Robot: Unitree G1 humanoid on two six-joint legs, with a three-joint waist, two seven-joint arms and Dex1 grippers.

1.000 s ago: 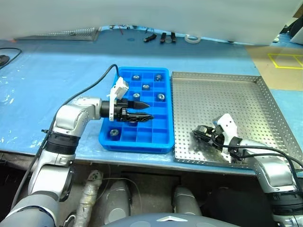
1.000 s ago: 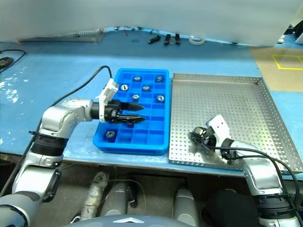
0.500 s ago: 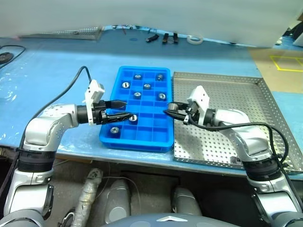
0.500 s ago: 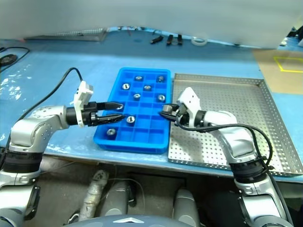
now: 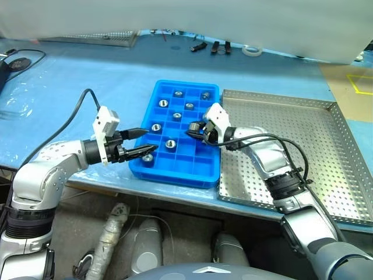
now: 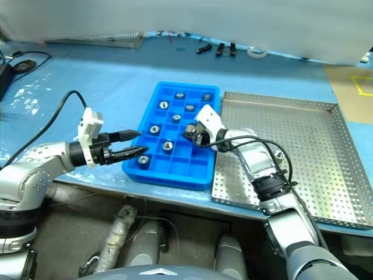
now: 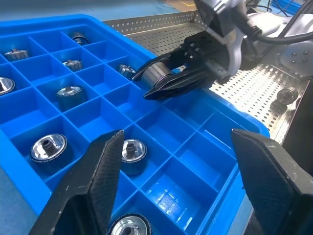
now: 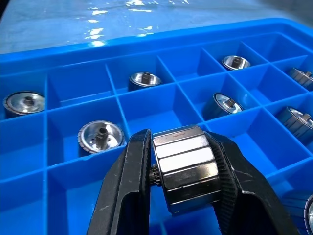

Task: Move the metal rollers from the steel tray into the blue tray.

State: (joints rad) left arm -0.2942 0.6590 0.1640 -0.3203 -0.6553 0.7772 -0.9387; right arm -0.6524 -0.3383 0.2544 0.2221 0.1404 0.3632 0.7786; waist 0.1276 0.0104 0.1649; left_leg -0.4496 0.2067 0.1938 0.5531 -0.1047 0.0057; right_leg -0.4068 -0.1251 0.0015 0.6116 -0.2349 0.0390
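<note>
The blue tray (image 5: 187,165) lies mid-table with several metal rollers (image 5: 170,143) in its compartments. To its right sits the steel tray (image 5: 309,134); one roller (image 7: 287,94) lies on its perforated base. My right gripper (image 5: 192,129) hovers over the blue tray's right side, shut on a metal roller (image 8: 188,169) held across its fingers above a bare compartment. At the blue tray's near-left corner my left gripper (image 5: 147,140) stands open with nothing between its fingers (image 7: 98,181), pointing toward the right gripper.
Small black tools (image 5: 213,46) and a white ring (image 5: 252,51) lie at the table's far edge. A mesh tray (image 5: 93,39) sits far left, and a black cable (image 5: 17,61) lies at the left. The table's front edge runs just below both trays.
My right gripper carried a roller leftward from the steel tray's near part to above the blue tray. My left gripper drew back left, off the tray's middle to its corner.
</note>
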